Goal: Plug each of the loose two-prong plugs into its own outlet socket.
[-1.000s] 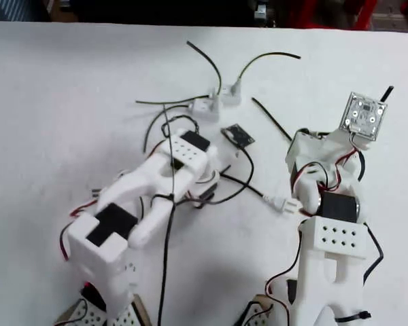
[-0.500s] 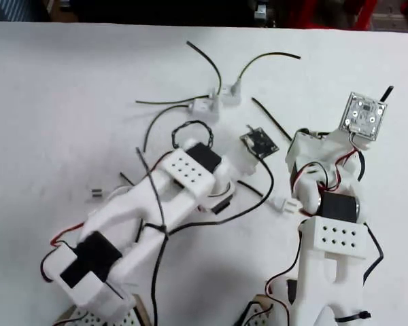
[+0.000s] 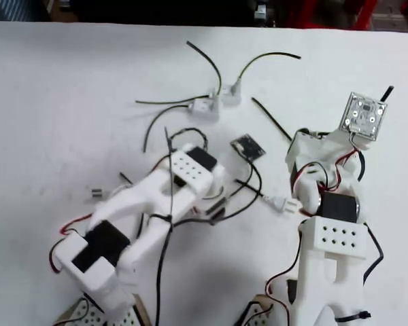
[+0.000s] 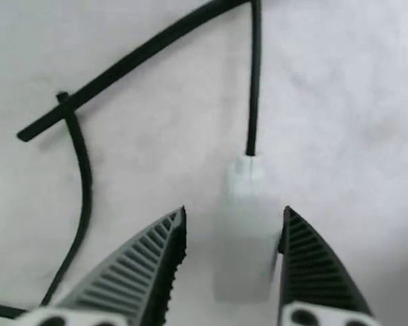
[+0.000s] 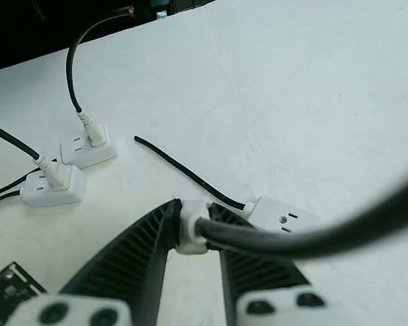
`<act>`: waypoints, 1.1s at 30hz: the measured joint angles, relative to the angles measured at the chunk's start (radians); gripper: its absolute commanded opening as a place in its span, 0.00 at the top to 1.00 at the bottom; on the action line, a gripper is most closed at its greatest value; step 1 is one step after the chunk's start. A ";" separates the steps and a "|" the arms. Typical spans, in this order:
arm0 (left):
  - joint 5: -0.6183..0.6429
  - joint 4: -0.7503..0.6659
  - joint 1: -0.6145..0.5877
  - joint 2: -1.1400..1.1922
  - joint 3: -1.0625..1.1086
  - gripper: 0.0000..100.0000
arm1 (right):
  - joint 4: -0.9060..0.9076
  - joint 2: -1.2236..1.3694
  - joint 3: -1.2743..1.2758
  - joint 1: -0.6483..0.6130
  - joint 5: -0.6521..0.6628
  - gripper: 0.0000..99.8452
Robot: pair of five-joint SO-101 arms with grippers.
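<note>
Left wrist view | your left gripper [image 4: 234, 216] is spread open astride the white plug [image 4: 247, 227] on the table [image 4: 360, 102] | plug's long axis runs in line with the jaws, cord [image 4: 253, 81] trailing away, body nearer one jaw | right gripper [image 5: 194, 207] clenched on a second plug [image 5: 189, 232], outlet socket [image 5: 282, 217] just beside.

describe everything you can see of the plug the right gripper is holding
The plug is a small white block, plastic by its look, pinched between the ribbed black fingers of the right gripper. A thick black cord leaves it and runs past the camera. Its prongs are hidden. It sits close beside a white outlet socket whose slots show, apparently not inserted.
</note>
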 measured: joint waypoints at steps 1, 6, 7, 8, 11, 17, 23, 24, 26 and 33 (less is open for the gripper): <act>0.000 0.000 -0.014 0.000 -0.002 0.78 | 0.000 0.000 0.000 0.000 0.000 0.98; -0.018 0.000 -0.078 0.000 -0.026 0.78 | 0.000 0.000 0.000 0.000 0.000 0.98; -0.021 0.000 -0.089 0.000 -0.026 0.78 | 0.000 0.000 0.000 0.000 0.000 0.98; -0.026 0.000 -0.100 0.000 -0.026 0.78 | 0.000 0.000 0.000 0.000 0.000 0.98; -0.029 0.000 -0.129 0.000 -0.026 0.78 | 0.000 0.000 0.000 0.000 0.000 0.98; -0.055 0.012 -0.161 0.000 -0.051 0.78 | 0.000 0.000 0.000 0.000 0.000 0.98; -0.063 0.130 -0.163 0.000 -0.184 0.78 | 0.000 0.000 0.000 0.000 0.000 0.98; -0.068 0.138 -0.163 0.003 -0.196 0.78 | 0.000 0.000 0.000 0.000 0.000 0.98; -0.071 0.140 -0.169 0.009 -0.206 0.78 | 0.000 0.000 0.000 0.000 0.000 0.98; -0.104 0.140 -0.176 0.017 -0.204 0.78 | 0.000 0.000 0.000 0.000 0.000 0.98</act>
